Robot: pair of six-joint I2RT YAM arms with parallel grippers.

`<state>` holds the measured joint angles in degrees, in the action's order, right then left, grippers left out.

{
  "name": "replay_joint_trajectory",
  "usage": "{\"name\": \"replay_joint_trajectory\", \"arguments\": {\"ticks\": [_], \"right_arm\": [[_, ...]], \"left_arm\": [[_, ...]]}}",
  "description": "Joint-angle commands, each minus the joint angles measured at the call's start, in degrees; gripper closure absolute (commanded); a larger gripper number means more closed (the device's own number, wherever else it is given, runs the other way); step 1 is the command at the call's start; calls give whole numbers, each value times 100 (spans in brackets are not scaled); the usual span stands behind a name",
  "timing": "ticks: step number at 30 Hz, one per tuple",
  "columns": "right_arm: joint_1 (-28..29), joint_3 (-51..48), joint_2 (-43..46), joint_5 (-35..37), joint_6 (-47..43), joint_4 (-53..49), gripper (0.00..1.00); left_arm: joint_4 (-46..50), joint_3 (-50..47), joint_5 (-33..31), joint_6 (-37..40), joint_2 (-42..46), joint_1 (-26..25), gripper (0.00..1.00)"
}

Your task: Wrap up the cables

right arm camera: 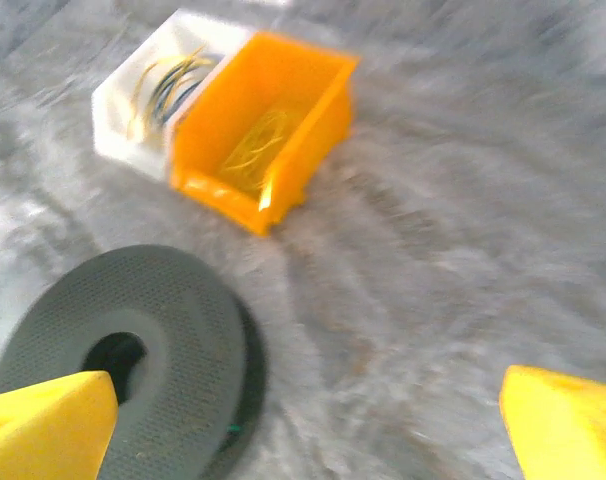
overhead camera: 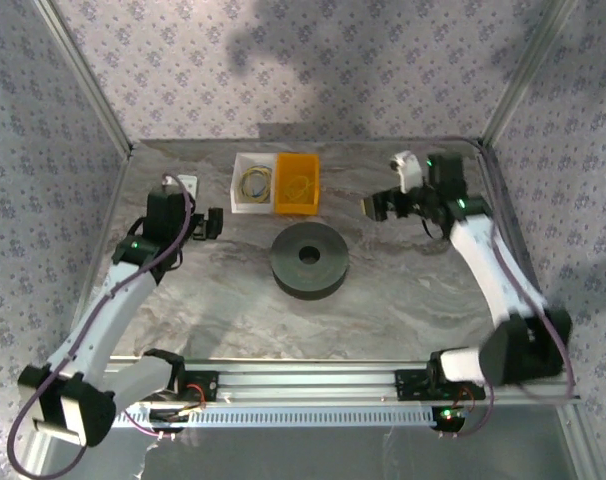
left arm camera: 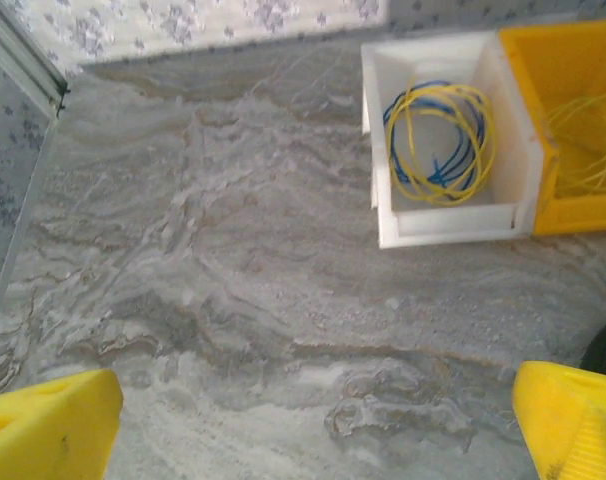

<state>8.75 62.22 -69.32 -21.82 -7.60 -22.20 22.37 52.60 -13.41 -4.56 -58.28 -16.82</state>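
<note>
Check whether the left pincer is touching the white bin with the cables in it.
Apart. In the left wrist view, a wide stretch of bare table lies between the open left pincer and the white bin.

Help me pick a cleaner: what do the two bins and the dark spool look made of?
White bin and orange bin: likely moulded plastic, smooth, slightly glossy; even colour, thin straight walls. Dark spool: matte, perhaps plastic or rubber; its face looks finely dotted, though that view is blurred.
</note>
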Motion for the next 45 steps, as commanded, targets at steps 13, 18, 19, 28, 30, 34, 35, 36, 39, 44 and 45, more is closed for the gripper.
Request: {"name": "replay_joint_trajectory", "arguments": {"ticks": [13,18,19,28,30,34,35,36,39,44,45], "right_arm": [[-1076,-4893,1123,3229,1250,5317,0],[-1145,-4510,-116,2884,1123,5948,0],[-1150,-4367,-356,2862,1114,5999,0],[-1058,-3944,-1764,2468,638,6699,0],[-1059,-3959,-1779,2464,628,6743,0],[-1047,-3967,-1769,2488,619,6765,0],[-1046,-3965,-1769,2488,619,6762,0],[-1042,-3965,-1774,2486,619,6761,0],[-1042,-3964,-1769,2481,619,6764,0],[-1058,-3935,-1783,2455,619,6711,0],[-1055,-3933,-1778,2455,619,6720,0]], "left_arm": [[-4811,-3177,-1132,-408,-515,960,0],[-5611,-3166,-1120,-100,-1424,1010,0],[-6012,-3204,-1033,-25,-1611,1042,0],[-7177,-3094,-5,-41,-2897,1682,0],[-7325,-3097,-25,-6,-2980,1679,0],[-7170,-3063,-13,-11,-2930,1675,0],[-7239,-3078,-30,15,-2951,1666,0],[-7171,-3050,-43,23,-2944,1652,0],[-7151,-3028,-94,69,-2954,1611,0],[-7159,-3036,-99,69,-2953,1609,0],[-7159,-3029,-99,69,-2952,1603,0]]}}
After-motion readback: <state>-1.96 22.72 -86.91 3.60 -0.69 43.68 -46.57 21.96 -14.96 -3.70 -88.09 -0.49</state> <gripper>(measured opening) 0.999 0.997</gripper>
